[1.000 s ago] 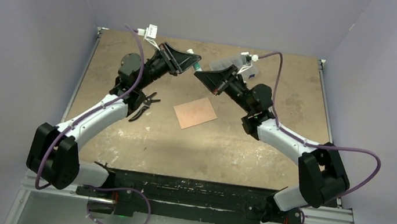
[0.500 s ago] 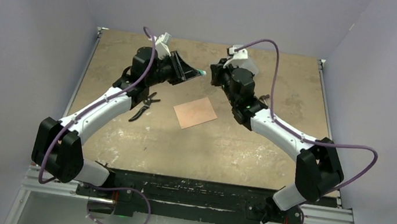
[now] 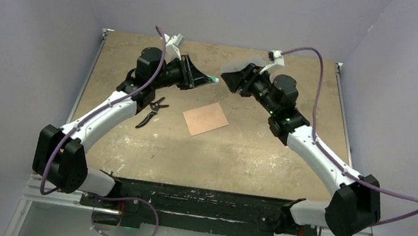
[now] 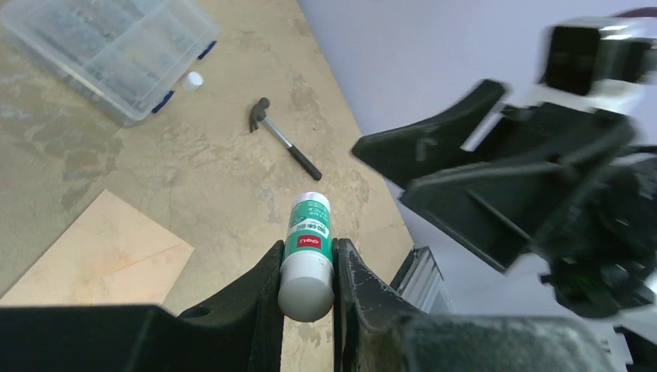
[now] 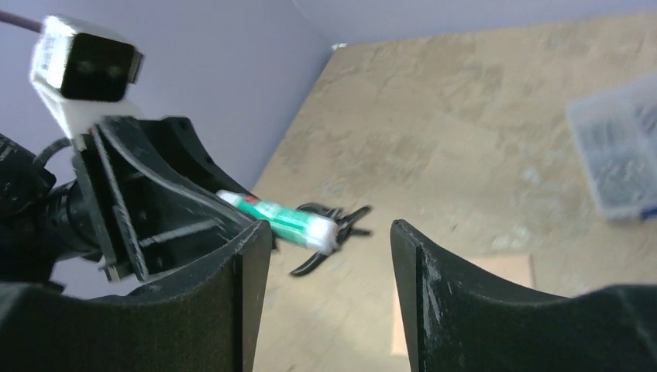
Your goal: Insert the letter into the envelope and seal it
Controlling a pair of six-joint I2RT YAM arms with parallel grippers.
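The left tool [image 4: 307,254] grips a glue stick [image 4: 308,229] by its lower body. A red band on the stick reads "deli"; the white print on the green label above it is too small to read. The right tool [image 5: 329,230] faces the stick's tip, its jaws wide apart with nothing between them.

The left wrist view shows a hammer [image 4: 283,139], a small white cap [image 4: 192,79] and a clear plastic box [image 4: 108,46] on the counter [image 3: 238,159]. The top view shows black-handled pliers [image 3: 154,110].

The envelope [image 3: 205,118] lies flat on the counter between the arms. It sits below both raised tools and well apart from them, and neither touches it.
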